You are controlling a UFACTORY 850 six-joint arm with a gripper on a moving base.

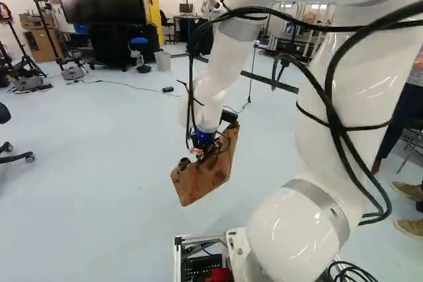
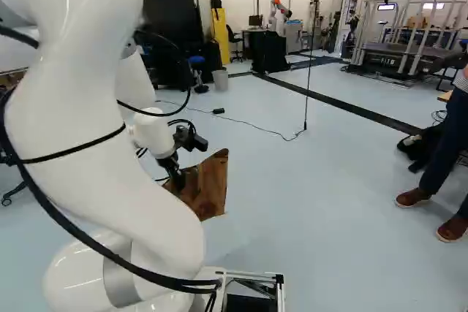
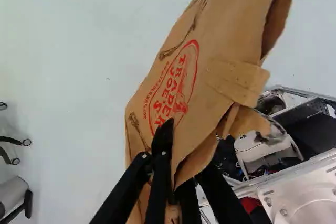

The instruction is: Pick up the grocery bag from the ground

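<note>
One brown paper bag [image 3: 220,40] is pinched in the gripper [image 2: 179,179], whose fingers stand nearly together.

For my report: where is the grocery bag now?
In the right base view, the bag is gripped by the claw, just right of the arm.

Bright, even light fills all three views. Small white streaks of glare sit on the arm [image 1: 370,70], at the right of the left base view and the upper left of the right base view, where white panels [image 2: 433,6] glow at upper right. The pale floor [image 2: 322,202] shows faint shade at the wrist view's left edge. Distant detail looks soft.
</note>
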